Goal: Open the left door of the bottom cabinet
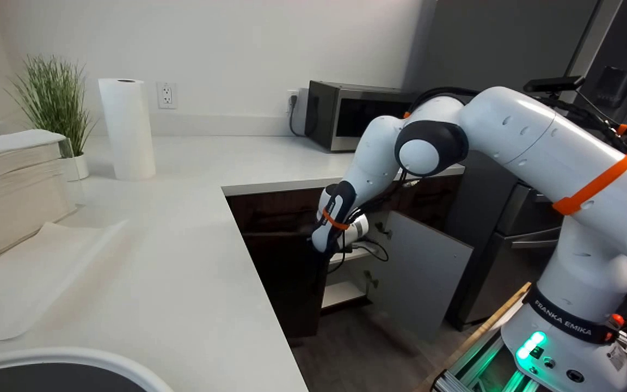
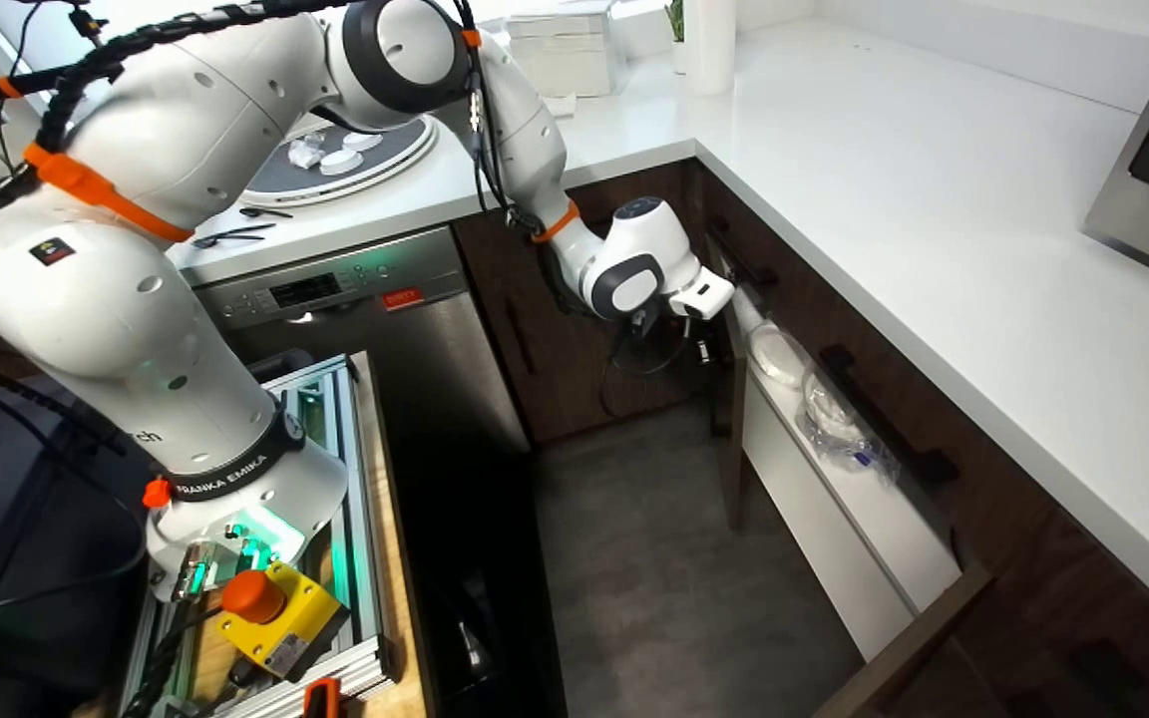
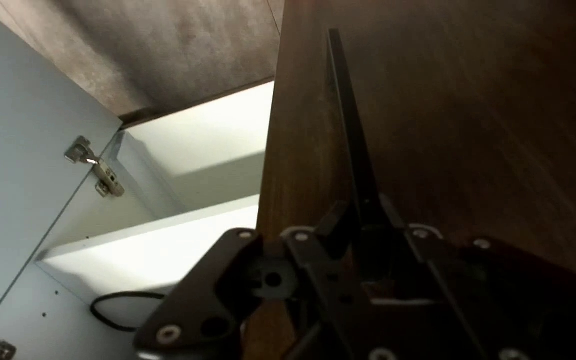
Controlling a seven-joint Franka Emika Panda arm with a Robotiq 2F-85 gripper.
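Note:
The left door (image 3: 443, 125) is a dark brown panel filling the right of the wrist view. It also shows in both exterior views (image 1: 294, 296) (image 2: 732, 479). It appears slightly ajar, its free edge standing out in front of the shelves. A long dark bar handle (image 3: 348, 112) runs along it. My gripper (image 3: 364, 212) has a finger on either side of the handle and appears shut on it; the fingertips are dark. In an exterior view the arm hides the gripper. The bottom cabinet (image 1: 343, 294) shows pale shelves beside the left door.
The cabinet's grey-faced right door (image 1: 417, 267) stands wide open. Plastic-wrapped items (image 2: 834, 409) lie on the upper shelf, and a black cable (image 3: 123, 295) shows inside. The white counter (image 1: 194, 245) overhangs the cabinet. Drawer handles (image 2: 889, 414) stick out above the doors.

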